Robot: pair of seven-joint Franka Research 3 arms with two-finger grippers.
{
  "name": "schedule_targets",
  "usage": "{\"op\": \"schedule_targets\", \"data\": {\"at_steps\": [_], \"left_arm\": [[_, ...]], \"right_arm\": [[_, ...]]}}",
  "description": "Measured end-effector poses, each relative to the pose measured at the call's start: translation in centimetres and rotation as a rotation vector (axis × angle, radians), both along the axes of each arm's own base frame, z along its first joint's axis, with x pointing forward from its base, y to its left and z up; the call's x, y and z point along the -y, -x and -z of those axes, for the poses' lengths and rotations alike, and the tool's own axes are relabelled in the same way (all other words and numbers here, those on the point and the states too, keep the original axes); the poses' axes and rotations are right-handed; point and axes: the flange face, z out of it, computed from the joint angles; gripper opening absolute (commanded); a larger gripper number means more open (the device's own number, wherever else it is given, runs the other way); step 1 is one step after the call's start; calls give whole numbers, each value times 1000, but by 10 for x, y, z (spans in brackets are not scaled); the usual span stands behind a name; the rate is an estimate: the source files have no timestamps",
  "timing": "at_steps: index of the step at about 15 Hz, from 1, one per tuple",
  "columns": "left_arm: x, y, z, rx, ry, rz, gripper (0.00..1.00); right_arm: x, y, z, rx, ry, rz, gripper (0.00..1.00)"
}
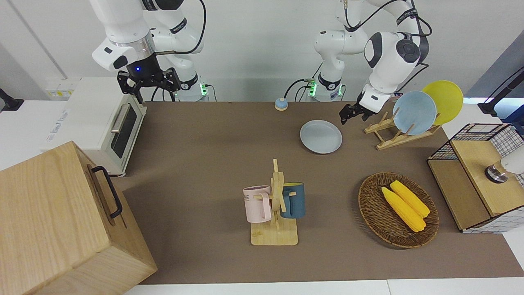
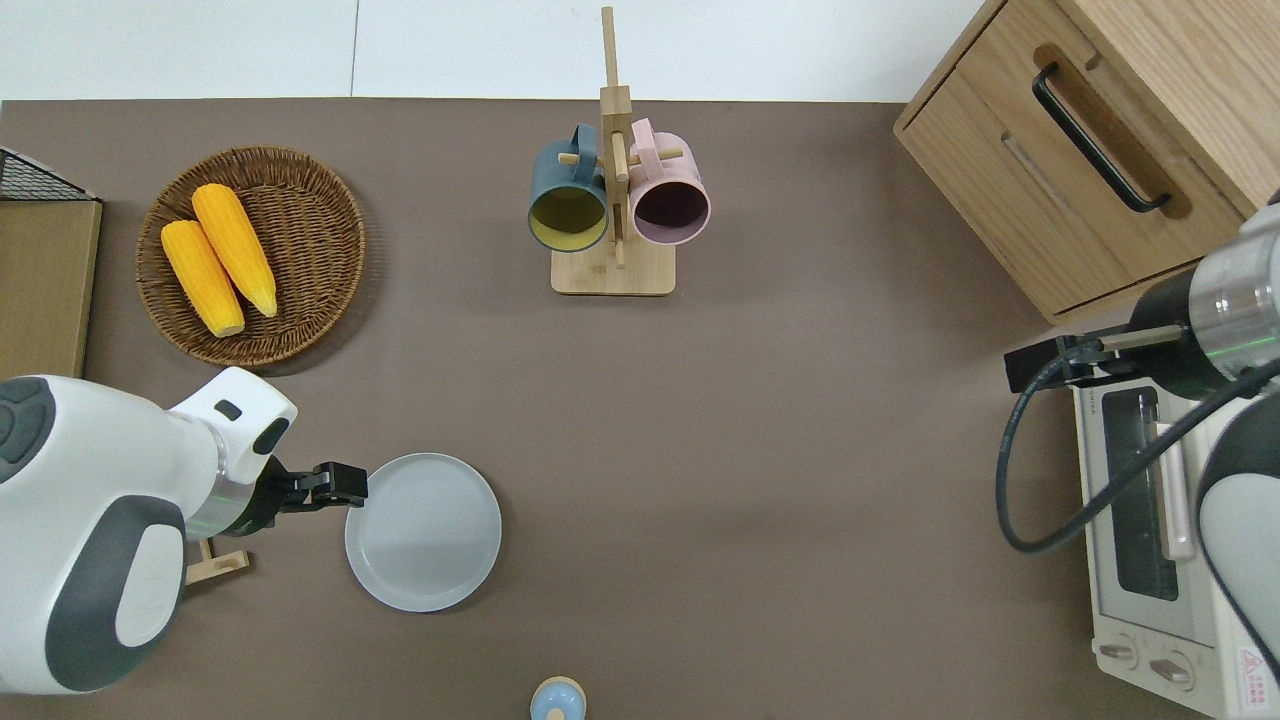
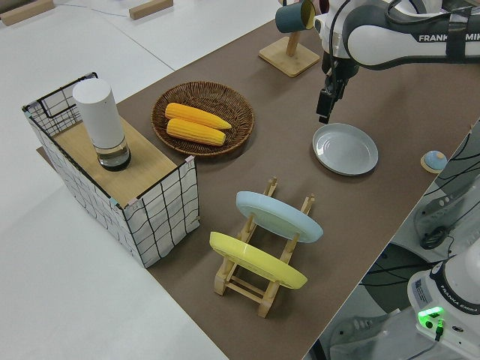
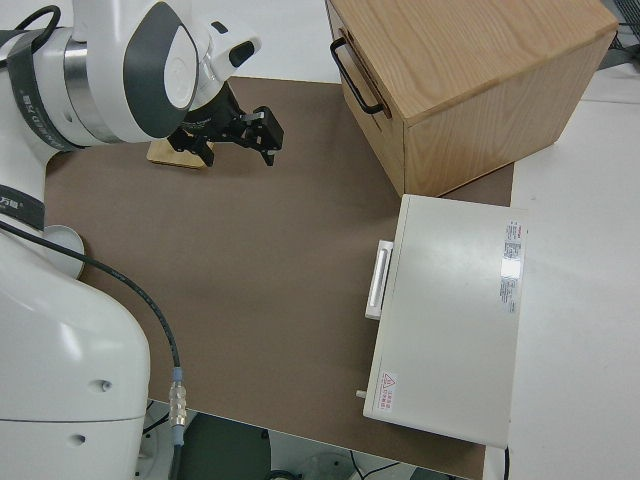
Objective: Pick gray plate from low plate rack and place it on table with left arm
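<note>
one gray plate [image 2: 423,531] flat on table [image 2: 760,450]

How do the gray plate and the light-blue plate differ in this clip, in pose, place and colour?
The gray plate lies flat on the table; the light-blue plate stands tilted on edge. The gray plate is out of the low plate rack, beside it toward the right arm's end; the light-blue one sits between its pegs, next to a yellow plate. One is pale gray, the other light blue. Both are round, shallow and plain.
</note>
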Motion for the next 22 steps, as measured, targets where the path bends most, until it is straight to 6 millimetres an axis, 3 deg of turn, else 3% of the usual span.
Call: {"op": "schedule_targets", "data": {"at_steps": [4,7,16,19,22], "left_arm": [[-24,-12,-47,37,-48,-10,993],[-29,-22,-81,60,-67,-11,993],[-25,-26,-124,70,-65,69,991],[-19,-26,-153,107,-66,82,993],[-19,-26,-162,119,-66,83,993]], "right_arm": [[0,0,0,0,0,0,983],[0,0,0,0,0,0,983],[0,0,0,0,0,0,983],[0,0,0,0,0,0,983],[0,0,0,0,0,0,983]]}}
